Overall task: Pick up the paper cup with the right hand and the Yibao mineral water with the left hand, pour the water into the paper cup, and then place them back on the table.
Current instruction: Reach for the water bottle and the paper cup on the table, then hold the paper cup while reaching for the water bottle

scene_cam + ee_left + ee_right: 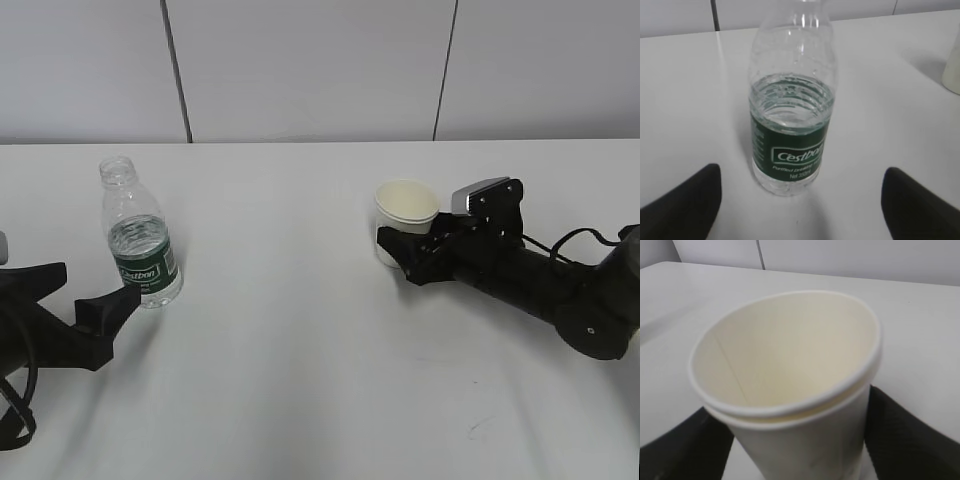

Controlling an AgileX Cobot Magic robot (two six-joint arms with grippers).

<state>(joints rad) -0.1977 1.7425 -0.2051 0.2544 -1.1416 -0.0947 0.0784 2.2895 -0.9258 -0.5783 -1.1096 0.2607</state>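
White tabletop [300, 330] carries both task items, each with a claw at it. The right gripper [405, 250] has its two black fingers on either side of the paper cup [406, 215]; in the right wrist view the cup [790, 385] fills the space between the finger pads [905, 435], which press against its lower wall left and right. The cup stands upright, and its cream inside looks dry. Its base rests on the table.

At the other arm, the left gripper [70, 300] is spread wide, its fingers apart from the Yibao mineral water [140, 235]. The bottle stands upright on the table just ahead of the claw's fingertips. From the left wrist view the bottle [792, 110] sits centred ahead of the gap, with one black fingertip [685, 205] low on the left and the other low on the right, neither touching it. Its dark green label reads "Cestbon" in white, the neck has no cap, and the water [790, 102] reaches just above the label's top edge. Droplets cling inside the clear wall above the waterline.

A sliver of the cup shows at the right edge of that same view, well apart from the bottle.
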